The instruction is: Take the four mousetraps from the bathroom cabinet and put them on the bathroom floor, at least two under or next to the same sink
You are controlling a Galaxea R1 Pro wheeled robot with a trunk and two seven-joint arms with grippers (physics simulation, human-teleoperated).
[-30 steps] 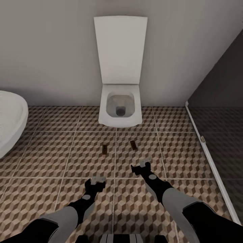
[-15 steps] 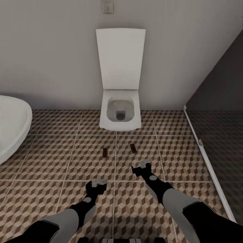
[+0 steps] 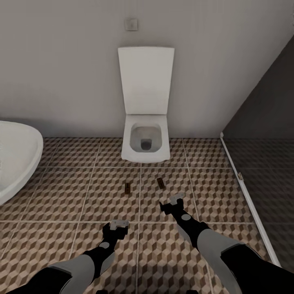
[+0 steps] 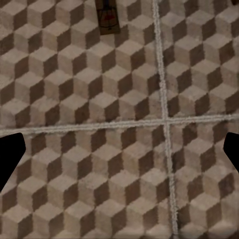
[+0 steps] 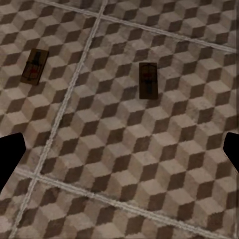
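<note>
Head view: two small flat brown wooden mousetraps, one [image 3: 128, 188] at 10 o'clock and one [image 3: 161, 183] at 11 o'clock of our right gripper [image 3: 173, 201], lie flat on the cube-patterned tiled bathroom floor [image 3: 61, 192] before the white toilet [image 3: 145, 139]. Our left gripper [image 3: 116, 225] and right gripper hang above the tiles, both spread wide, holding nothing. A white oval sink [image 3: 16, 159] sits at 9 o'clock.

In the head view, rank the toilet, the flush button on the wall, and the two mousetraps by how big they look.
1. toilet, by far the largest.
2. flush button, small square plate.
3. left mousetrap and right mousetrap: smallest, and alike in size, so I won't rank them against each other.
</note>
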